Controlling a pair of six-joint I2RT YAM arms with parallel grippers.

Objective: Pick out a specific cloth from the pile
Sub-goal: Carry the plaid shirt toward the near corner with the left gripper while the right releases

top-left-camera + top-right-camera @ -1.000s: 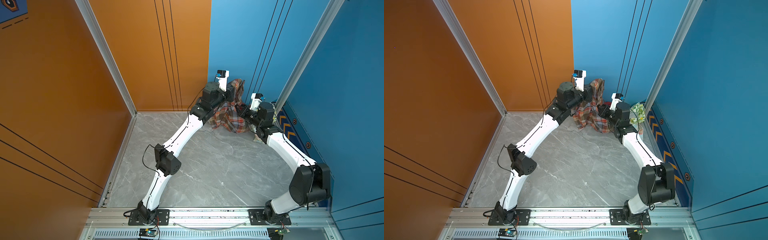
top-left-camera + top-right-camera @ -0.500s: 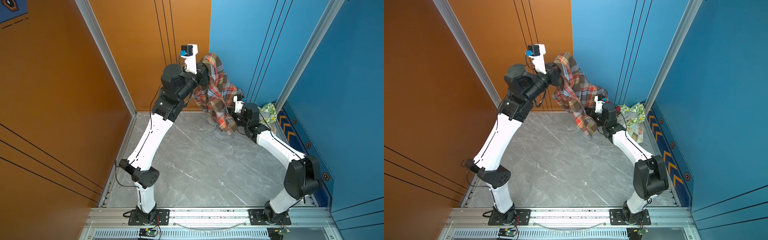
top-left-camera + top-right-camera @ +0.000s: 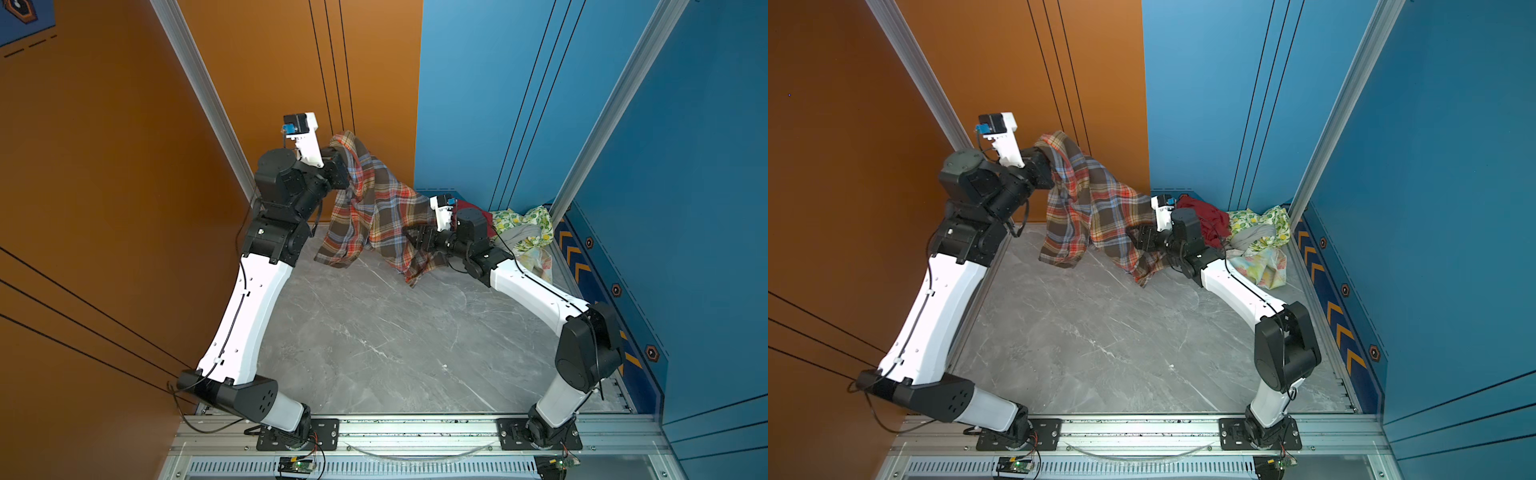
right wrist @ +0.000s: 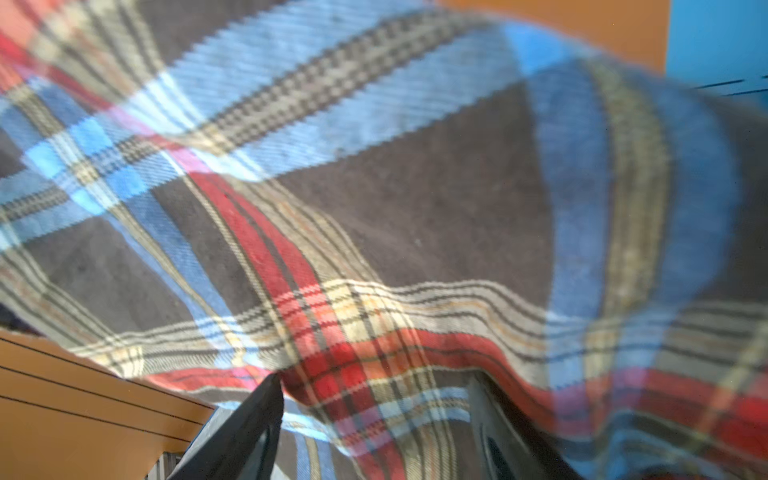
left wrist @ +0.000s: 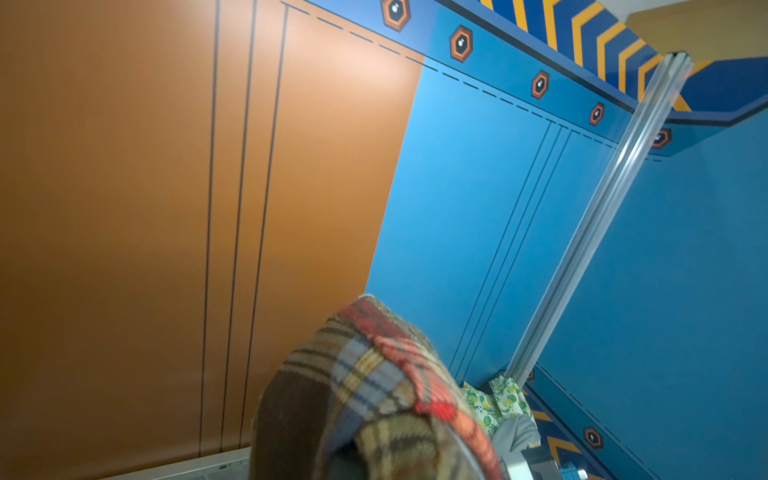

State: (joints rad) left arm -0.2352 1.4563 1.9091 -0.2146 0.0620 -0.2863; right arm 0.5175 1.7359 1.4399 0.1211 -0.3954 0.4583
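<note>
While the left gripper (image 3: 341, 164) is raised near the orange back wall (image 3: 266, 83) and clenched on a bunched end of the large plaid cloth (image 3: 382, 212) of brown, orange-red and grey-blue checks, that fabric hangs from it in a long drape, sloping down across the right gripper (image 3: 417, 241) and ending on the grey marbled tabletop (image 3: 374, 332). In the right wrist view the black fingers (image 4: 253, 424) stand wide apart with the plaid lying loose over them, not pinched, so that tool is released. Behind that arm the pile (image 3: 523, 232) of red, lemon-print, grey and pastel fabrics sits in the corner by the blue wall (image 3: 478, 104).
</note>
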